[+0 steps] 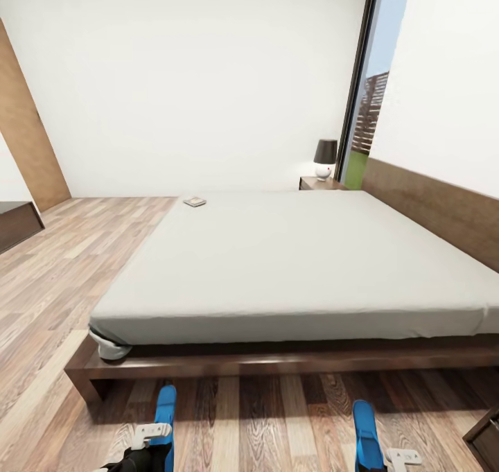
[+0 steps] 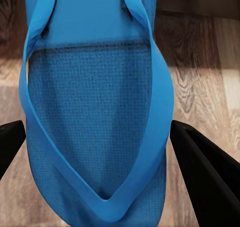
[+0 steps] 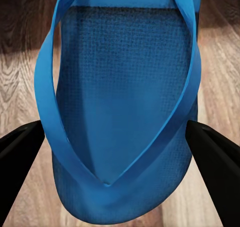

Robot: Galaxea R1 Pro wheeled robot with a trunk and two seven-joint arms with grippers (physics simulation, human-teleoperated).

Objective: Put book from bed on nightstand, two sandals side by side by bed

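I have a sandal between each pincer's (image 2: pixel 100 137) (image 3: pixel 120 137) spread fingers, grip uncertain, both sandals (image 1: pixel 165 416) (image 1: pixel 365 427) well apart above the floor, and the book (image 1: pixel 195 201) still on the bed (image 1: pixel 291 264).

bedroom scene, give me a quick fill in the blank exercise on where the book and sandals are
1. The book lies on the ____, near its far corner.
2. Both sandals, left sandal and right sandal, are the colour ____.
3. The lamp stands on the ____ beside the window.
4. The sandals are above the ____ in front of the bed.

Missing words: bed; blue; nightstand; floor
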